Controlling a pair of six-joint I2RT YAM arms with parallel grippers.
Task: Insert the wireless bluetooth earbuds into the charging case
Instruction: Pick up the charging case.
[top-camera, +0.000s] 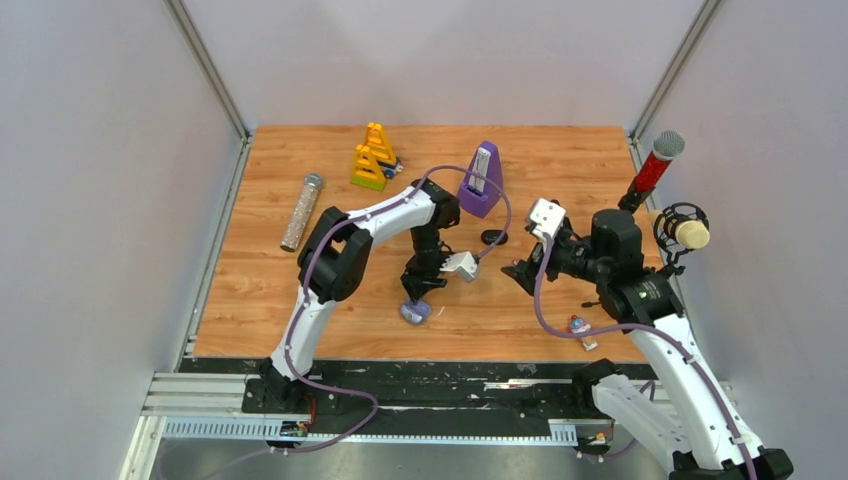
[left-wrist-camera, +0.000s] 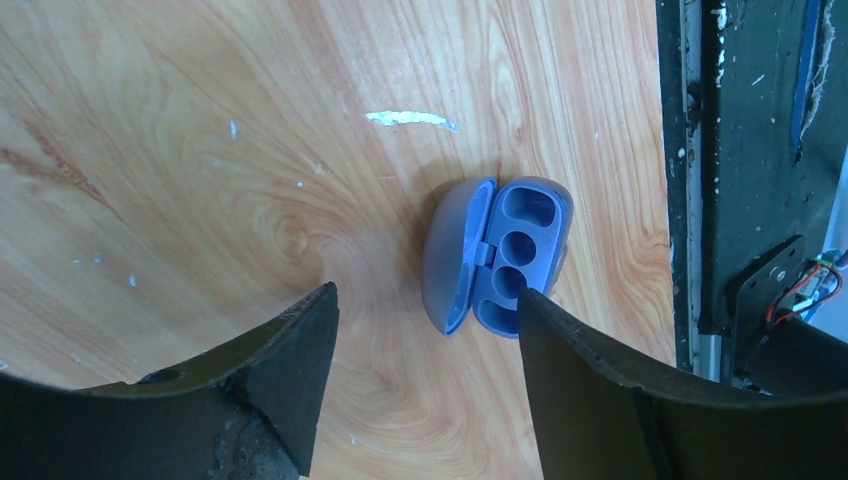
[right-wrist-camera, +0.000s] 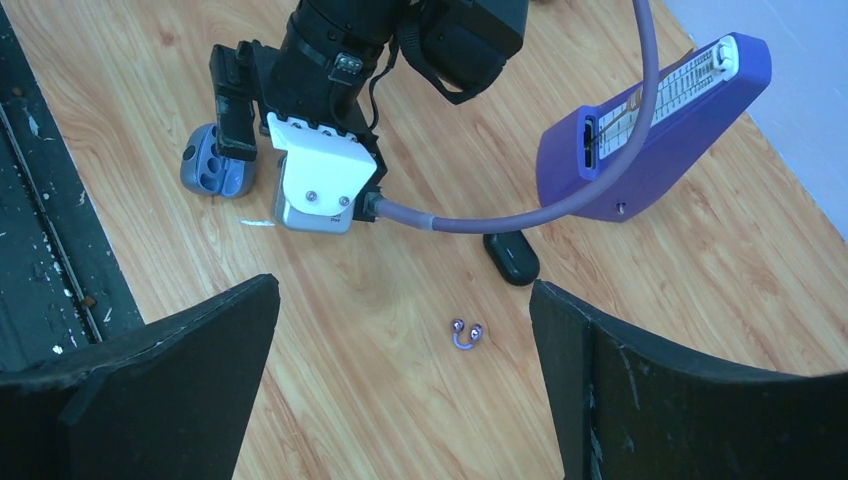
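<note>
nothing is inserted yet. the black case (right-wrist-camera: 511, 259) lies shut by the metronome (right-wrist-camera: 650, 140); one clip-style bud lies on the table. an open blue case (left-wrist-camera: 497, 255), wells empty, is straddled by the left gripper (left-wrist-camera: 425, 300), jaws apart, nothing gripped. the right gripper (right-wrist-camera: 405, 288) is spread, empty.

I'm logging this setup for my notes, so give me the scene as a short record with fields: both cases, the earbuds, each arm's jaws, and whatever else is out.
blue-grey case: lid open, wells look empty, near the table's front edge
black oval case: looks shut, beside the purple metronome
earbuds: one purple clip-style bud on the table
left gripper: jaws open, over the blue-grey case
right gripper: jaws open, holding nothing
other: yellow blocks, glitter tube, red microphone
</note>
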